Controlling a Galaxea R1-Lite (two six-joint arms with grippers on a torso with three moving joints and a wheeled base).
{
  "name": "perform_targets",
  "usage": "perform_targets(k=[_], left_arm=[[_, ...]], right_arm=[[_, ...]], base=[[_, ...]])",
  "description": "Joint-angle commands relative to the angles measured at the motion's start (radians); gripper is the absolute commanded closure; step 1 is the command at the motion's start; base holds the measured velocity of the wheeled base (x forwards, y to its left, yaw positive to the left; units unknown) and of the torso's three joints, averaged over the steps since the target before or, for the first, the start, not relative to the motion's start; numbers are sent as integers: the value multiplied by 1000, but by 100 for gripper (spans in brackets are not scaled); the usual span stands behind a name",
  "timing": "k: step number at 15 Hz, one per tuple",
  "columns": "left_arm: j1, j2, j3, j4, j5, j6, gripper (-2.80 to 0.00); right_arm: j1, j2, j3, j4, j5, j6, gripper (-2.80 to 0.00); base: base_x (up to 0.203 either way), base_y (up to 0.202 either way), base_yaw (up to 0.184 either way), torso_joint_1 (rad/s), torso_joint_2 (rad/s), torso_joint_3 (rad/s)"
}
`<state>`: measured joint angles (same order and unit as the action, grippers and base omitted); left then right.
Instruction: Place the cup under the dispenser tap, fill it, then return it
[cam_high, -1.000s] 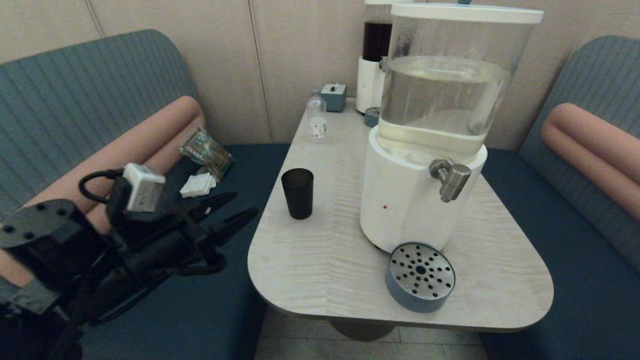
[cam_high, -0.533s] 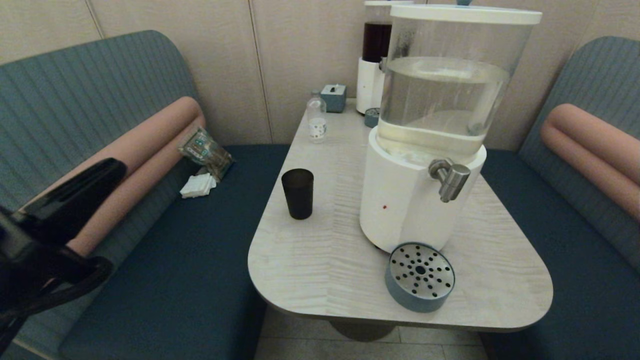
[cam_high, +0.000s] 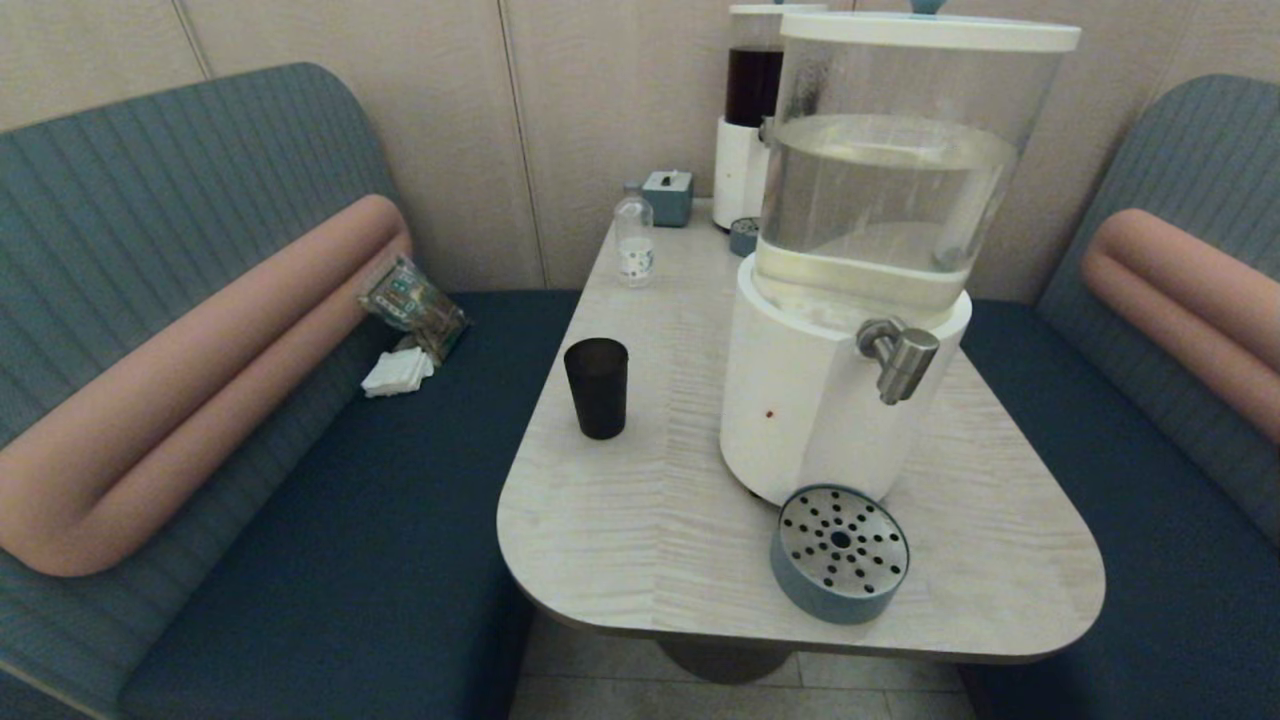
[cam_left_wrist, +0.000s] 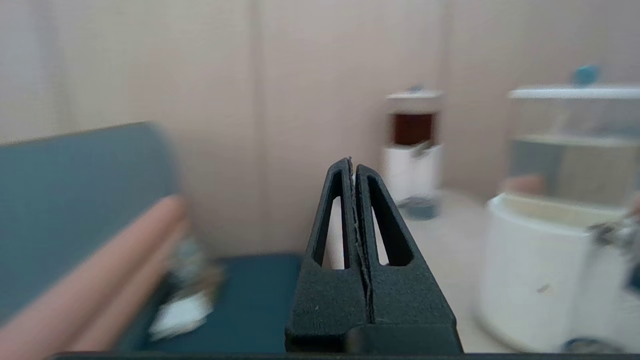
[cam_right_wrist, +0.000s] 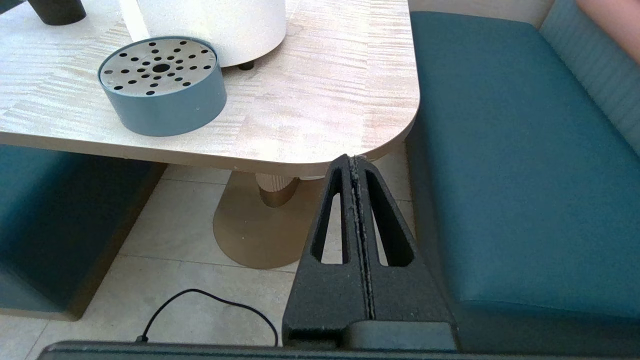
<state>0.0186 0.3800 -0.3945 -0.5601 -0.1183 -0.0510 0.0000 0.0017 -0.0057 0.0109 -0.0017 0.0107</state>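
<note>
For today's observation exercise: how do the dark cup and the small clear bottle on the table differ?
The cup is dark, open-topped and near the table's left edge; the bottle is clear, white-labelled, narrow-necked and farther back towards the wall. Both stand upright, untouched.

walls (cam_high: 600, 120): beige panels | benches (cam_high: 330, 560): teal, pink bolsters | table (cam_high: 640, 520): pale wood | floor (cam_right_wrist: 180, 235): light tiles

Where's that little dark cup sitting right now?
In the head view the cup stands upright on the table, toward its left edge, left of the big dispenser's white base, no hand near it.
</note>
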Motion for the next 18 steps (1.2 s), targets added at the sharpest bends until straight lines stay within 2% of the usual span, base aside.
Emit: perform_targets(k=[1,3,5,7,8,9,11,12,13,18], left_arm=[[27,-125,-3,86,-13,12,0],[16,-218,105,69,-66,16,0],[6,-357,200,135,-101,18,0],[1,-382,356,139,-121,22,0],[0,-380,393,199,-119,33,0],[-1,-378,395,306,-90,63,0],[-1,-377,394,516,51,129,0],[-2,-377,390,603,104,141,0],[-2,-377,384,632,120,141,0],[-2,-377,394,597,115,124,0]], right_arm=[[0,1,0,0,0,0,0],[0,1,0,0,0,0,0],[0,0,1,-1,0,0,0],[0,0,0,-1,0,1,0],[0,0,1,0,0,0,0],[0,0,1,-1,0,0,0],[0,0,1,-2,0,0,0],[0,0,1,0,0,0,0],[0,0,0,0,0,0,0],[0,0,1,-2,0,0,0]], base=[[0,0,0,0,0,0],[0,0,0,0,0,0],[0,0,0,0,0,0],[0,0,0,0,0,0],[0,0,0,0,0,0],[0,0,0,0,0,0],[0,0,0,0,0,0],[0,0,0,0,0,0],[0,0,0,0,0,0],[0,0,0,0,0,0]])
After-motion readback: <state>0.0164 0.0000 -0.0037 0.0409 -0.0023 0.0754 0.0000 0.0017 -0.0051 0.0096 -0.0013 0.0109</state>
